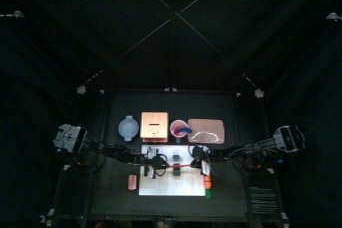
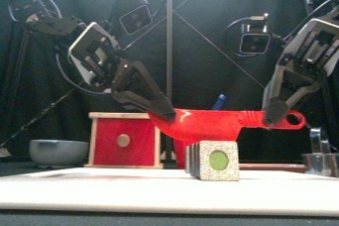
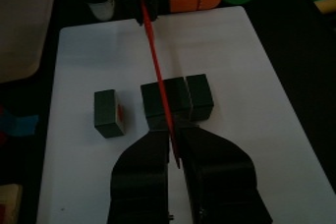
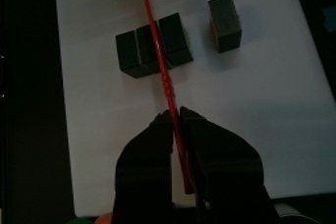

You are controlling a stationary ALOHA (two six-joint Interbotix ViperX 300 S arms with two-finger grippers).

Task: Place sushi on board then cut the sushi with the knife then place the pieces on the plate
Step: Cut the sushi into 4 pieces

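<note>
While the left claw (image 2: pixel 166 121) clenches one end of the red knife (image 2: pixel 219 123), the blade runs over the sushi roll (image 3: pixel 195 98) on the white board (image 3: pixel 250 90), one cut piece (image 3: pixel 109 112) standing apart; the right claw (image 2: pixel 276 119) grasps the knife's other end.

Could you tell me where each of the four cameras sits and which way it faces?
Top: high above, facing down and slightly back at the board; left arm and right arm enter from the sides.
Front: low at the front, facing level across; sushi near, left gripper and right gripper holding the knife.
Left wrist: on the left arm, facing down its own jaws at board.
Right wrist: on the right arm, likewise.
Both wrist views share knife and sushi.
</note>
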